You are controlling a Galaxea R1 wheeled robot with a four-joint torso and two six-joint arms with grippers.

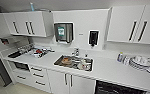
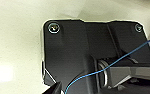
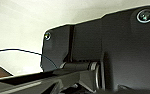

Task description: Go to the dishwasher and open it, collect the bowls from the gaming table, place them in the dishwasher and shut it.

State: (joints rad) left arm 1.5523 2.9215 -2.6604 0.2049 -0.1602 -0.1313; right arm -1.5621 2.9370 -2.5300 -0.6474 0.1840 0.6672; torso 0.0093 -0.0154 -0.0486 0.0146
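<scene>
The dishwasher (image 1: 117, 88) sits under the white counter (image 1: 108, 71) at the lower right of the head view. I see only its dark top part, cut off by the picture's edge. The bowls and the gaming table are out of view. In both wrist views the robot's own dark plate hangs over a pale floor.
A steel sink (image 1: 73, 63) holding dishes is set in the counter, with a tap (image 1: 76, 52) behind it. Stacked plates (image 1: 138, 63) and a bottle (image 1: 120, 57) stand at the right. Clutter (image 1: 38, 52) lies at the left. White drawers (image 1: 38, 75) and cabinet doors (image 1: 68, 81) line the front.
</scene>
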